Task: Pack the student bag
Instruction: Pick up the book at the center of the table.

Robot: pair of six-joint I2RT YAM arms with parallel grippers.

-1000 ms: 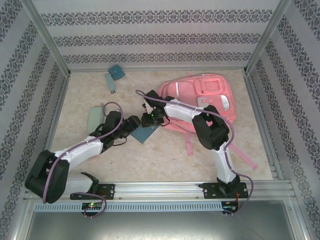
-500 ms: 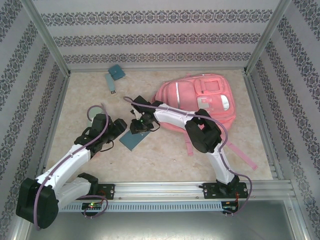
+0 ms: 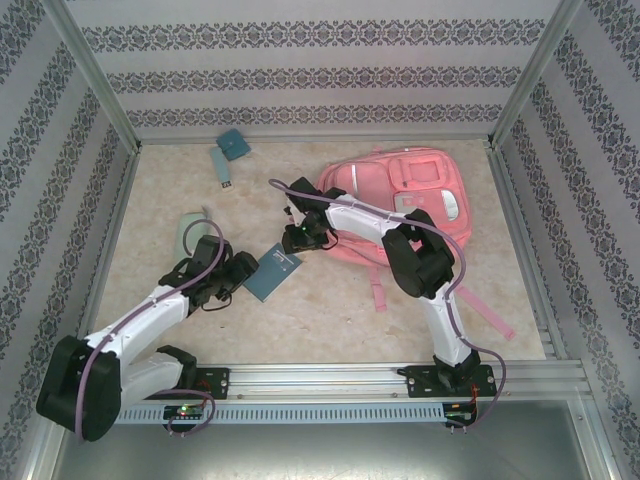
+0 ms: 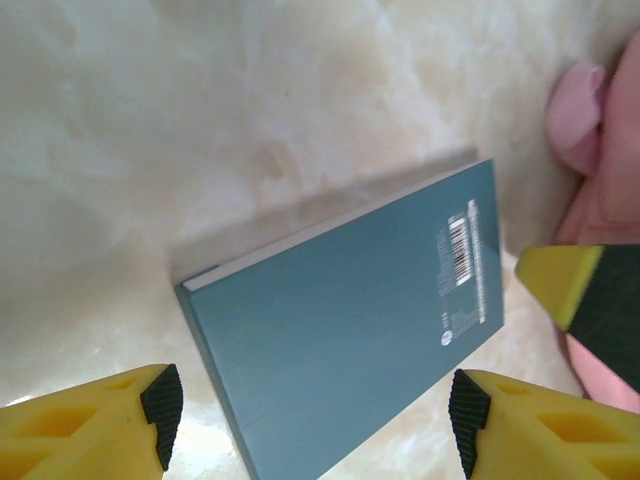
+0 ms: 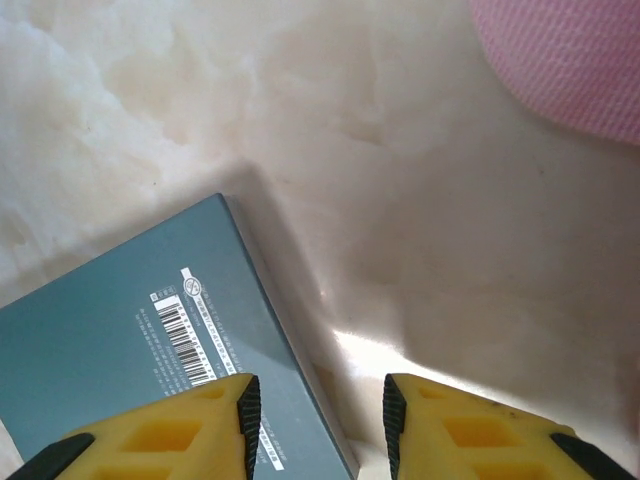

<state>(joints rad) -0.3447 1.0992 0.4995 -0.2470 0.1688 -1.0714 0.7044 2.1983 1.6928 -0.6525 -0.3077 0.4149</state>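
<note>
Top external: student bag (image 3: 400, 200) lies flat at the right rear of the table (image 3: 330, 320). Teal book (image 3: 272, 272) lies flat near its left side. Left gripper (image 3: 246, 269) spread wide at the book's near edge. Right gripper (image 3: 298, 238) part-open, empty, over the book's far corner.

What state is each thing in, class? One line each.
student bag: lying flat, front pockets up.
teal book: closed, barcode side up, not gripped.
left gripper: open, pointed at the book.
right gripper: open, empty, by the book's edge.
</note>
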